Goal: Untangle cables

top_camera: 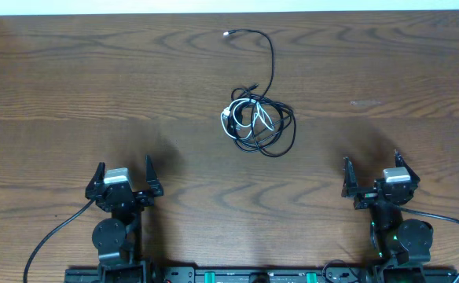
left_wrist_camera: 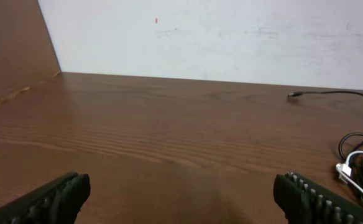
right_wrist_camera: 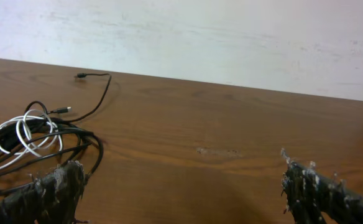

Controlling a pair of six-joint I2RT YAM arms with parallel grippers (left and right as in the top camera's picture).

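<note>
The cables (top_camera: 258, 120) lie in a tangled knot of thin black cords and one white cord at the table's middle. One black strand (top_camera: 267, 55) runs up from the knot to a plug near the far edge. The knot's left side shows in the left wrist view (left_wrist_camera: 358, 163), and its bulk in the right wrist view (right_wrist_camera: 29, 137). My left gripper (top_camera: 124, 169) rests at the front left, open, nothing between its fingers. My right gripper (top_camera: 372, 163) rests at the front right, open and empty too. Both are well short of the cables.
Wooden table (top_camera: 96, 86) with a white wall behind its far edge. A brown board (left_wrist_camera: 13, 50) stands along the left side. Thick black leads (top_camera: 53, 236) run from the grippers to the front edge.
</note>
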